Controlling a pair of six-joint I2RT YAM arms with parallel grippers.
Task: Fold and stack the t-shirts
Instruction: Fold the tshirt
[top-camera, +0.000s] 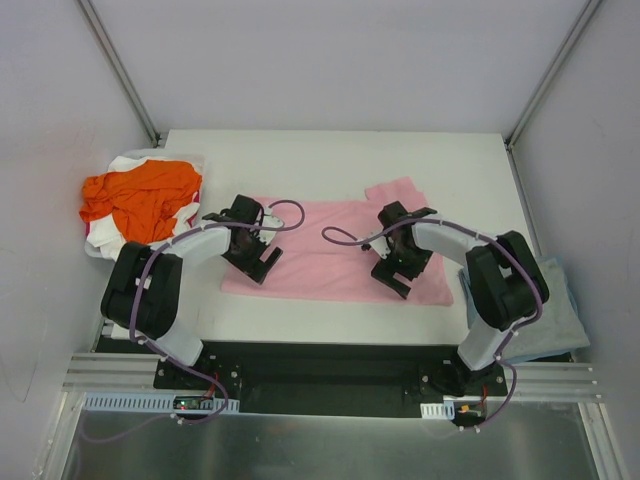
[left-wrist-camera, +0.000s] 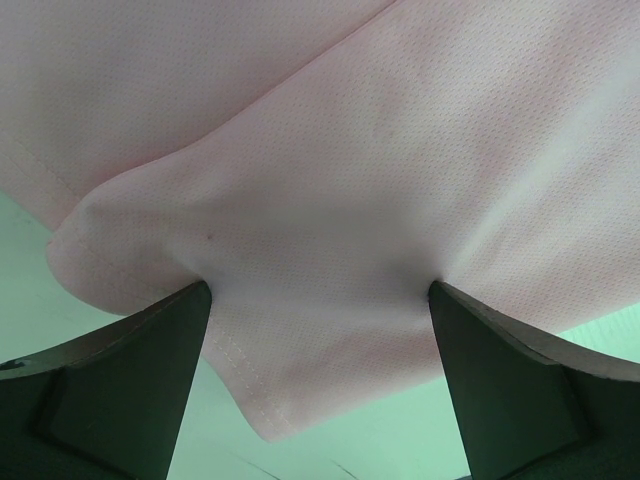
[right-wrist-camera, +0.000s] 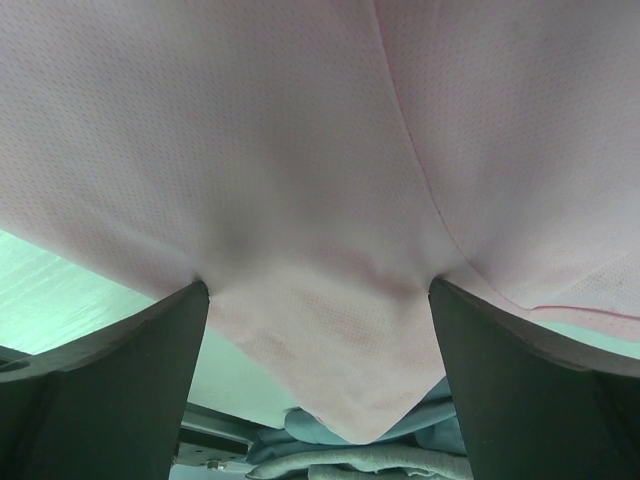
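Observation:
A light pink t-shirt (top-camera: 335, 255) lies spread flat across the middle of the table. My left gripper (top-camera: 258, 265) is down on its near left corner. In the left wrist view the gripper (left-wrist-camera: 318, 290) is open, its fingers (left-wrist-camera: 150, 370) wide apart, with the pink cloth (left-wrist-camera: 330, 150) and its hemmed corner lying between them. My right gripper (top-camera: 398, 280) is down on the shirt's near right part. It is also open (right-wrist-camera: 318, 285), and a pointed corner of the pink cloth (right-wrist-camera: 250, 130) lies between its fingers (right-wrist-camera: 500, 380). An orange t-shirt (top-camera: 140, 200) lies crumpled on a white one (top-camera: 125, 163) at the far left.
A grey-blue t-shirt (top-camera: 550, 310) lies folded at the table's near right edge, beside the right arm's base, and shows beyond the pink corner (right-wrist-camera: 400, 450). Grey walls close in the table (top-camera: 330, 160) on three sides. A black rail (top-camera: 320, 370) holds both bases.

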